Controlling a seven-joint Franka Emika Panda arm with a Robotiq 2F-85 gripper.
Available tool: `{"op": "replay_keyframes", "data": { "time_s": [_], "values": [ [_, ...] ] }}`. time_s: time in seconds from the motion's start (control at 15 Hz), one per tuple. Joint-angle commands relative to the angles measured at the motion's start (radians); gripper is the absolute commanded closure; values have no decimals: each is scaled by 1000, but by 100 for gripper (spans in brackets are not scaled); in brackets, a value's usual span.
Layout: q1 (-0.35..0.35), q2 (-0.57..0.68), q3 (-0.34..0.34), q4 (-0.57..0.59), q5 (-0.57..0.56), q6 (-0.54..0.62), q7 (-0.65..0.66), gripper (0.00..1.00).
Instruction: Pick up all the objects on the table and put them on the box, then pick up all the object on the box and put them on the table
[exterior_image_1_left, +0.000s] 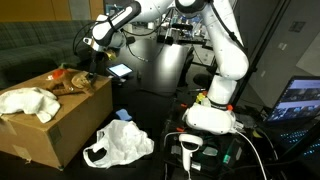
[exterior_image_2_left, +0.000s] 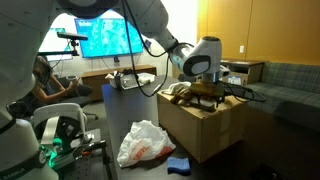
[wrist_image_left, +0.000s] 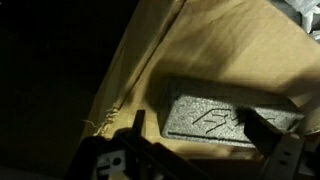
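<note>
A cardboard box stands on a dark table and shows in both exterior views. A white cloth and brown-orange items lie on it. My gripper hovers over the box's far end. In the wrist view a grey textured block lies on the cardboard. My gripper is open, with the left finger beside the block and the right finger over its top. The left finger stands clear of the block's edge. The right finger overlaps its far end.
A white plastic bag lies on the dark table beside the box and also shows in an exterior view. A blue item lies near it. A dark sofa stands behind the box, and monitors and cables stand around the robot base.
</note>
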Motion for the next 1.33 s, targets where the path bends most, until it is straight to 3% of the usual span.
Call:
{"op": "replay_keyframes", "data": {
  "time_s": [0.0, 0.2, 0.27, 0.93, 1.07, 1.27],
  "values": [
    [35, 50, -33, 82, -36, -45, 29, 0],
    [49, 59, -47, 97, -51, -65, 37, 0],
    [57, 61, -57, 100, -61, -69, 47, 21],
    [105, 11, -118, 62, -186, -108, 143, 95],
    [116, 13, -126, 60, -211, -123, 161, 100],
    [120, -2, -131, 40, -242, -143, 176, 100]
  ]
}}
